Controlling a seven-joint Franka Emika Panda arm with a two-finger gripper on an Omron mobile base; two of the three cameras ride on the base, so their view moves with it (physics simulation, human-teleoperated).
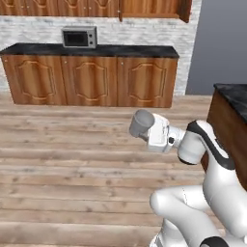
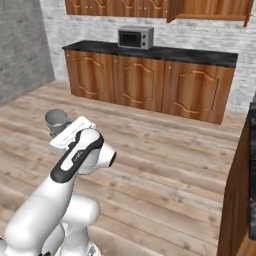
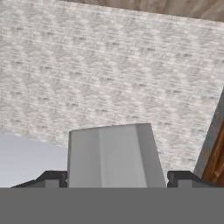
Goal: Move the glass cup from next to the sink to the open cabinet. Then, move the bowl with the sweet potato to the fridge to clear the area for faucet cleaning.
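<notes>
One object in hand: small translucent greyish-white glass cup (image 3: 111,155), a handleless tumbler, sits between the two dark finger tips of the gripper (image 3: 117,178), one tip at each side wall
Gripper state: jaws spread wide and grasping the cup across its body, in the hand view a tip against each side
Cup position: carried in the air above the pale wooden plank floor (image 1: 62,164), well apart from any counter; in the left base view it (image 1: 142,122) projects from the end of the white arm's hand, in the right base view it (image 2: 56,121) shows at the far-left end of the hand
Far wall: row of reddish-brown lower cabinets (image 1: 91,81) under a black countertop (image 1: 91,49), with a small grey microwave (image 1: 79,37) on top
Upper right: reddish-brown wooden wall cabinet standing open (image 2: 212,11), likely the destination, far from the cup
Handling, as judged: light, rigid, smooth-sided and breakable; slick walls could slip in a loose pinch, and a hard squeeze or a knock on the shelf edge could crack it
Best hold, as judged: across the mid-wall, as now, keeping the rim level
Step in hand: first half of the task, cup in transit; bowl move not yet begun
</notes>
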